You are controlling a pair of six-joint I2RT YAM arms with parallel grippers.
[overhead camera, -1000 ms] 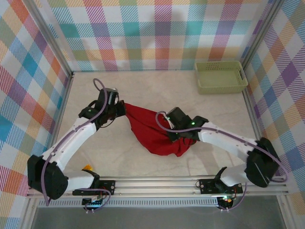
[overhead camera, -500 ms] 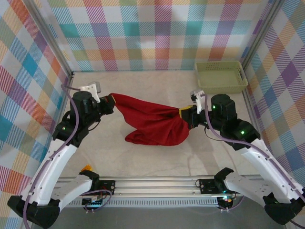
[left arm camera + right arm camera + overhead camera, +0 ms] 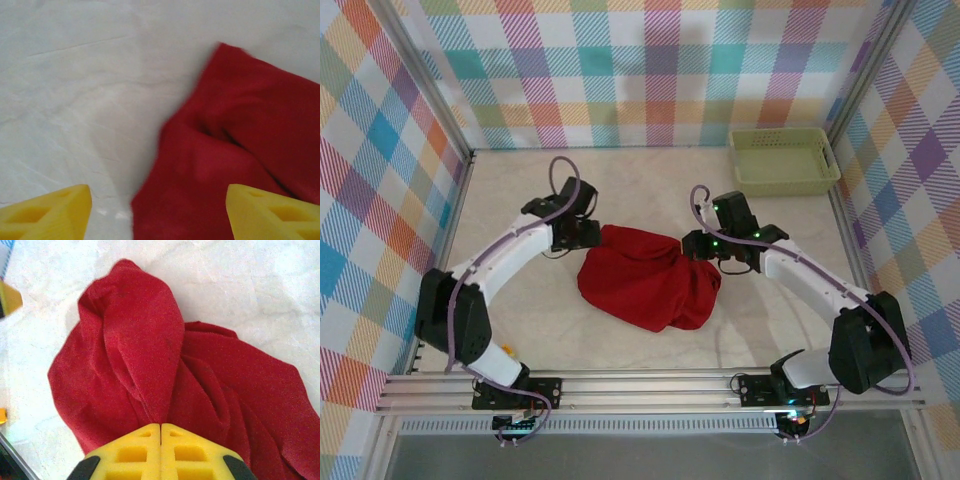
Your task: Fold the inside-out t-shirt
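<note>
**Fig. Two-arm shirt fold, top view w/ wrist insets.** The inside-out t-shirt (image 3: 645, 285) lies as a bunched deep-red heap at mid-worktop (image 3: 620, 190), between the two arms and well apart from the pale green basket (image 3: 783, 185) at the far right corner. The heap is somewhat wider side to side than front to back. No collar, hem or sleeve can be told.

The left end effector (image 3: 582, 233) sits just beside the heap's upper-left edge, released. In the left wrist view its yellow fingers (image 3: 50, 210) stand wide apart, w/ the cloth edge lying ahead and to the right and nothing gripped.

The right end effector (image 3: 703, 250) is at the heap's upper-right edge, clenched. In the right wrist view a raised fold (image 3: 145, 340) runs straight into the closed tips, so it appears to pinch the cloth.

Key relation: the shirt lies inboard of both arms, long axis approx. from one end effector to the other. The right arm has contact. The left, near but apart, would likely need a fresh grip on its own side before the heap can be spread flat.
</note>
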